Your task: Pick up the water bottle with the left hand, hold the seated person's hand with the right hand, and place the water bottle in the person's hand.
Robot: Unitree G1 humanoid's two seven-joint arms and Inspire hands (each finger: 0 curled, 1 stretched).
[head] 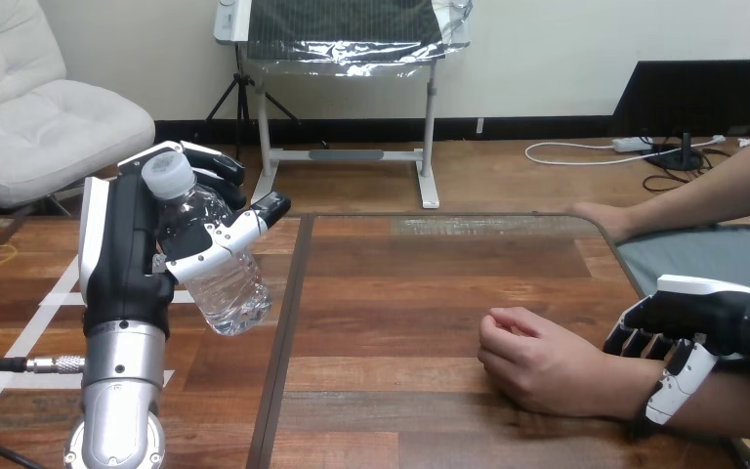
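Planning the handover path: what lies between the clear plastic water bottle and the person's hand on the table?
In the head view, only bare wooden table, crossed by one dark seam, separates the clear plastic water bottle from the person's hand.

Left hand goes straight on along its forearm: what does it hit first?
Way looks free as far as shown: the left hand, curled round the water bottle, points away over bare table. The person's hand lies right of that line. Depth unclear.

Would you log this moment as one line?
left hand: holds water bottle | right hand: open at person's wrist | person's near hand: fisted on table
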